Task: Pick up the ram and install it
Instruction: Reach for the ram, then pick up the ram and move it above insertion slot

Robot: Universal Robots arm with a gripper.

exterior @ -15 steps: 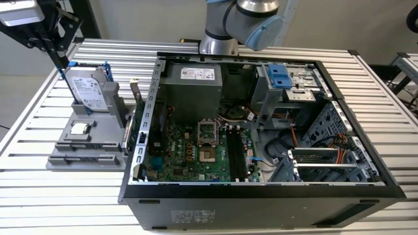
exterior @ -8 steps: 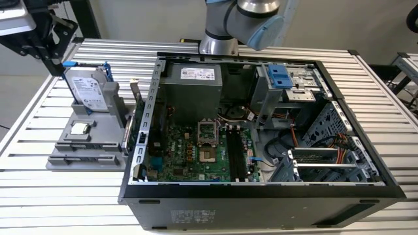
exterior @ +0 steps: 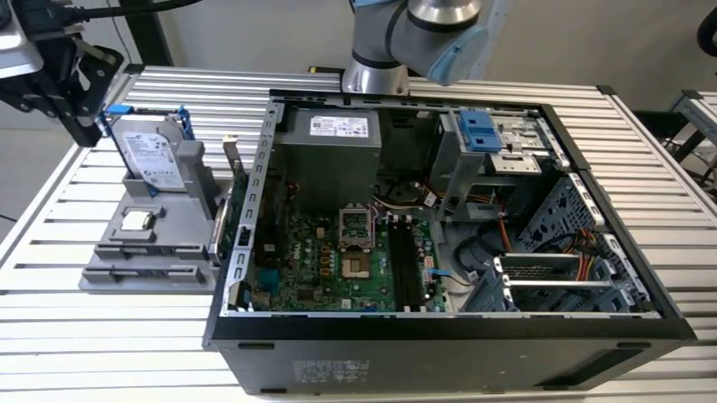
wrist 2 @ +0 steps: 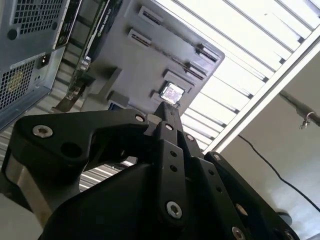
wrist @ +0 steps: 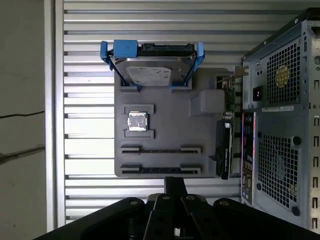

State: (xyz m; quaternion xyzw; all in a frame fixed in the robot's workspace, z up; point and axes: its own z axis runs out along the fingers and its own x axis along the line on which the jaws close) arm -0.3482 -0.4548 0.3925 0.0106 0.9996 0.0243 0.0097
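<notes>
Slatted metal table (exterior: 112, 336) noted as work surface; open computer case (exterior: 448, 353) lying on its side, motherboard (exterior: 314, 260) exposed, black memory slots (exterior: 405, 260) seen beside the processor socket.

Gray fixture tray (wrist: 165, 110) set on the table just beside the case, on the exterior view's left. On the tray:
- hard drive (wrist: 150, 75) in blue brackets, propped upright at one end
- processor chip (wrist: 137, 121) seated in a square recess, mid-tray
- expansion card (wrist: 225, 150) standing along the edge nearest the case
- two long slot rows past the chip

Ram (wrist: 160, 170) recorded as the slim dark bar lying edge-on in the slot row farther from the chip. A similar dark line is seen in the nearer row; whether a board sits there cannot be told.

Gripper (wrist: 175, 184) held in the air, close to the ram's row in the first wrist view. Fingertips are seen pressed together, nothing between them. In the exterior view the gripper (exterior: 84, 126) is placed just left of the hard drive, at the far left.
</notes>
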